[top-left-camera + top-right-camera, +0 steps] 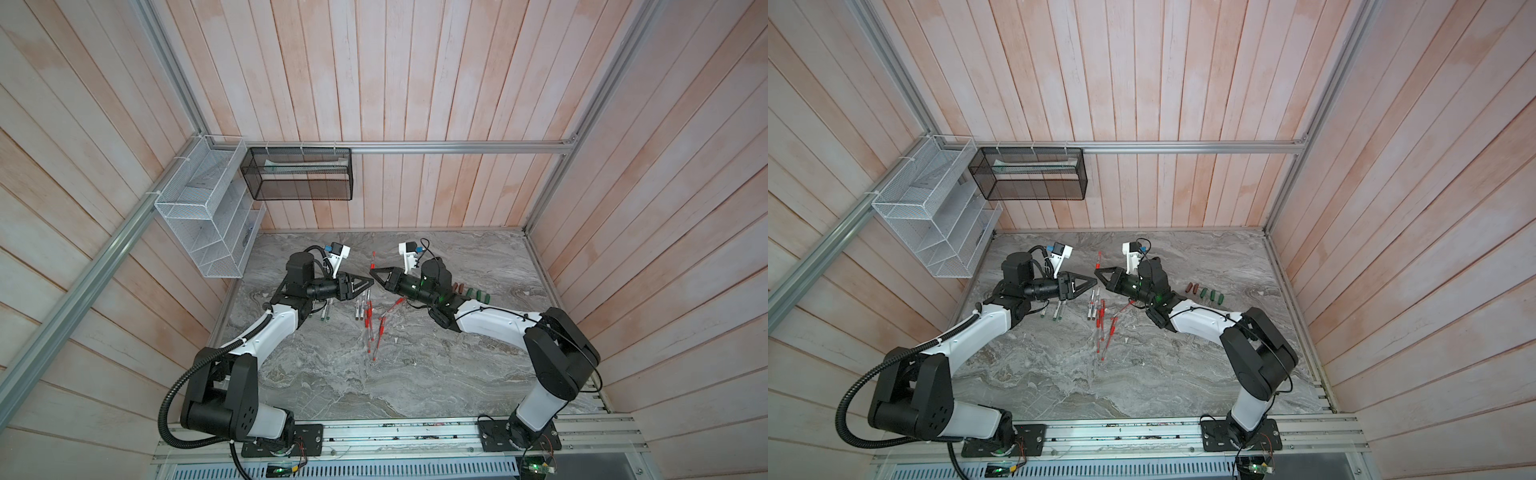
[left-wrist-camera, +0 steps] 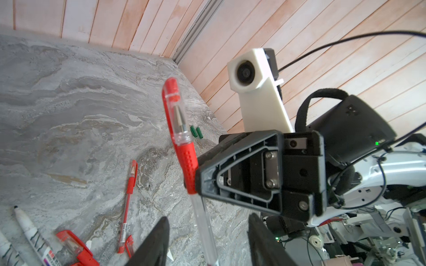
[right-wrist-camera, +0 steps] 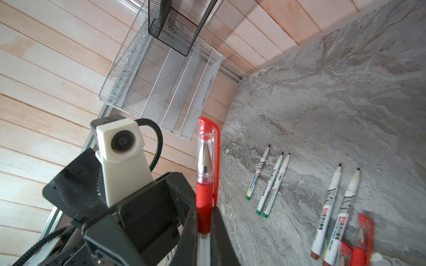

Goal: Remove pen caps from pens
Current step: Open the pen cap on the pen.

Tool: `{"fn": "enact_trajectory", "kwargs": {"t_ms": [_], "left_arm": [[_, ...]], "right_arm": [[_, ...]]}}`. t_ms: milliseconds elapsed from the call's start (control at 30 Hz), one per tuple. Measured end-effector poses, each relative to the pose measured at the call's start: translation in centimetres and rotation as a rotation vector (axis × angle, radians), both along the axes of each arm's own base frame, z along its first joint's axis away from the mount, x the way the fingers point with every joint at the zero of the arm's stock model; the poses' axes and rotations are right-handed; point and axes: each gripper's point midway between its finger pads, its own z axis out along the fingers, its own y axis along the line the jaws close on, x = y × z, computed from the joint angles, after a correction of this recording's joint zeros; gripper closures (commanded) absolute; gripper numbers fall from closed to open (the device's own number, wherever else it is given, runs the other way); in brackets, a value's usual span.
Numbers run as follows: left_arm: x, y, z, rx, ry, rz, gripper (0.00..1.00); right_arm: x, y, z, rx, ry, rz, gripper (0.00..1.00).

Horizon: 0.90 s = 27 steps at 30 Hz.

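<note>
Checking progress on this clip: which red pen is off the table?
The capped red pen clamped in the right gripper; the other red pens lie flat on the table.

Pale pinkish wooden plank walls (image 1: 415, 83) close in the left, far and right sides, framed by aluminium rails (image 1: 457, 146). The floor of the cell is a grey, marble-patterned tabletop (image 1: 332, 382). A white wire rack (image 1: 199, 208) hangs on the left wall at the far corner, just beside a black mesh basket (image 1: 299, 174) on the far wall. A slotted metal rail (image 1: 415, 432) runs along the near edge. The light is soft and even.
</note>
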Motion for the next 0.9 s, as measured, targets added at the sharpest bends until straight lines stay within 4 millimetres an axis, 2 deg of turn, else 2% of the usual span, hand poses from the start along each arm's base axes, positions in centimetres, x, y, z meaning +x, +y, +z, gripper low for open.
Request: {"fn": "enact_trajectory", "kwargs": {"t_ms": [100,400,433,700,800,900], "left_arm": [[-0.1,-0.1,0.1,-0.004,-0.003,-0.007,0.62],[0.3,0.0,-0.5,0.007,0.018,0.014,0.98],[0.4,0.0,-0.6,0.008,0.018,0.015,1.00],[0.4,-0.2,-1.2,0.052,-0.024,0.018,1.00],[0.6,-0.1,-2.4,0.125,-0.053,0.040,1.00],[0.8,0.0,-3.5,0.212,-0.107,0.065,1.00]], "right_arm": [[-0.2,0.4,0.4,0.010,-0.010,0.010,1.00],[-0.2,0.5,0.7,0.022,-0.029,0.014,1.00],[-0.2,0.5,0.7,0.020,-0.032,0.012,1.00],[-0.1,-0.2,0.5,-0.004,-0.027,-0.011,0.74],[0.4,-1.5,1.1,-0.016,-0.022,-0.054,0.69],[1.0,-2.6,2.0,-0.022,-0.032,-0.100,0.67]]}}
